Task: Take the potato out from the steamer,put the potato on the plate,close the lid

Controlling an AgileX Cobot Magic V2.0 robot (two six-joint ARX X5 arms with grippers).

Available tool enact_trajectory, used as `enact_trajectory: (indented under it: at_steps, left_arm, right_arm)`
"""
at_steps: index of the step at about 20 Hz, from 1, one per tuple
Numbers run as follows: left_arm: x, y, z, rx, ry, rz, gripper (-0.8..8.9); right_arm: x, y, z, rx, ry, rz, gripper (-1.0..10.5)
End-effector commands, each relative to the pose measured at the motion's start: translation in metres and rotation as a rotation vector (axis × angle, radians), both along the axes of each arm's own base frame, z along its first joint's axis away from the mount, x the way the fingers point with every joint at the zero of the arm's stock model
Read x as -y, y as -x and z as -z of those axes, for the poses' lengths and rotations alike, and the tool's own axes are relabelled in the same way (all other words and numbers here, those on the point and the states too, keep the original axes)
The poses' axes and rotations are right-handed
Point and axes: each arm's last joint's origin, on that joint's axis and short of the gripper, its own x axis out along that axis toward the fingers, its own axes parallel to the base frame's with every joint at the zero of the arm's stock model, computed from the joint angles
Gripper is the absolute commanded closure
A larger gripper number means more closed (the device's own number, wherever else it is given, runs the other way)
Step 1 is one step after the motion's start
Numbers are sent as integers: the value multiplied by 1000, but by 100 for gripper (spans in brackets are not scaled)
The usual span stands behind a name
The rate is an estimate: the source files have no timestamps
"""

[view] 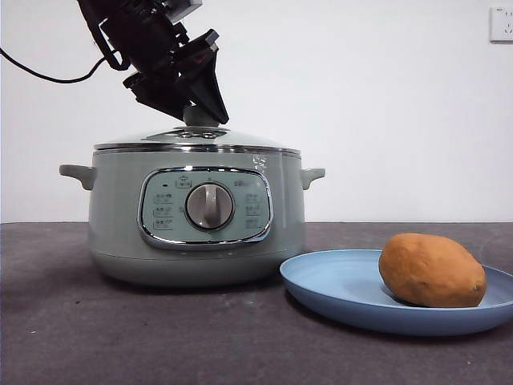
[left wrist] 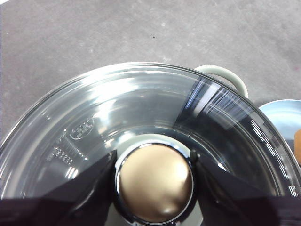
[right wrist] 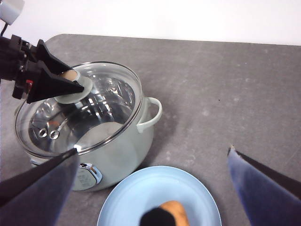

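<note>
The steamer [view: 196, 216] stands on the dark table with the glass lid [view: 196, 140] seated on it. My left gripper [view: 202, 108] comes down from the upper left and is opening around the lid's knob [left wrist: 155, 181], one jaw on each side of it. The potato [view: 431, 270] lies on the light-blue plate [view: 337, 289] to the right of the steamer. My right gripper [right wrist: 153, 150] is open and empty, high above the plate [right wrist: 136, 197] and the potato [right wrist: 176, 208]; it is out of the front view.
A black cable [view: 48, 76] hangs from my left arm at the far left. A wall socket [view: 501, 24] sits at the upper right. The steamer's side handle [right wrist: 153, 113] points toward the plate.
</note>
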Motion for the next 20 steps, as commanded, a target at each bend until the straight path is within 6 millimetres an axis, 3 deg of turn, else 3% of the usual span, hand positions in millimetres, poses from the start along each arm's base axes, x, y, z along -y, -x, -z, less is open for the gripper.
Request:
enact_trajectory:
  at_steps: [1,6,10,20]
  left_arm:
    - [1,-2,4,-13,-8,9,301]
    - [-1,3,-4,-9,8,-4,301]
    - [-7,16,-24,32,27,-5,301]
    - [-39,89,-85,55,51,-6,302]
  right_arm:
    - [0,1,0,-9,-6,2,288]
    - [1,2,2,-34,7,1,288]
    - [1,2,4,-51,15,0,288]
    - [-1,8,12,-172,-4,-151,289]
